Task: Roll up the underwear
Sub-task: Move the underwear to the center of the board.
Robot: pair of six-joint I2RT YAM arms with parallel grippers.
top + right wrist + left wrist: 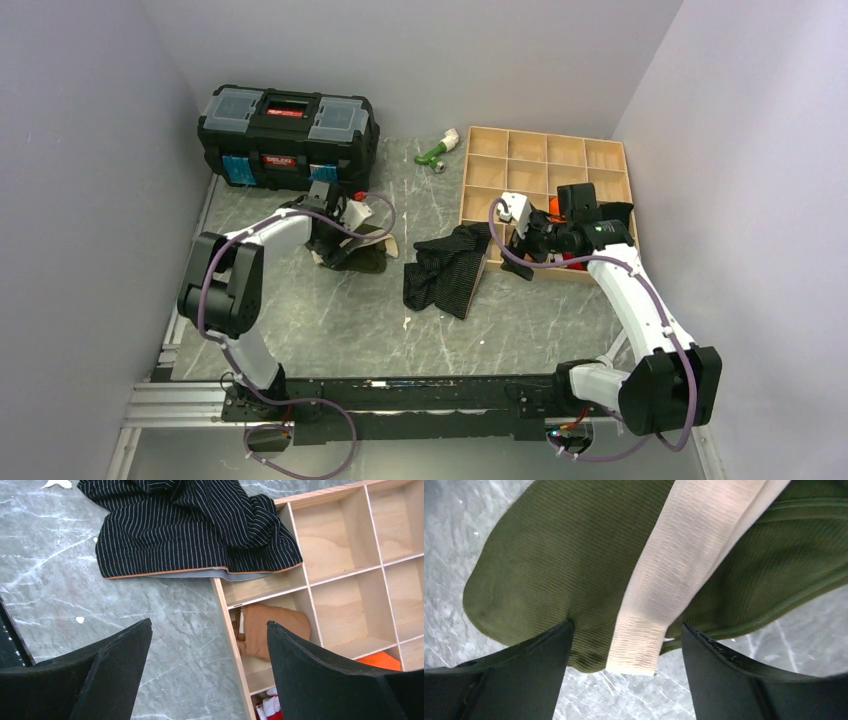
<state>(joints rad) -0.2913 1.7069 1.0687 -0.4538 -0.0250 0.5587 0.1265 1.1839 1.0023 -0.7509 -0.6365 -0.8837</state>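
The underwear (447,268), black with fine grey stripes, lies crumpled in the middle of the table. In the right wrist view (185,530) it has an orange-edged hem, and one corner drapes over the wooden tray's corner. My right gripper (520,245) is open and empty, above the tray's left wall and apart from the underwear (209,622). My left gripper (335,245) is open over an olive green garment (549,555) with a cream band (684,555). Its fingertips (559,635) straddle the garment's near edge.
A black toolbox (288,135) stands at the back left. A wooden compartment tray (545,160) sits at the right and holds a brown item (267,630), an orange item (385,660) and a red-and-white item (270,707). A green-and-white object (438,150) lies behind.
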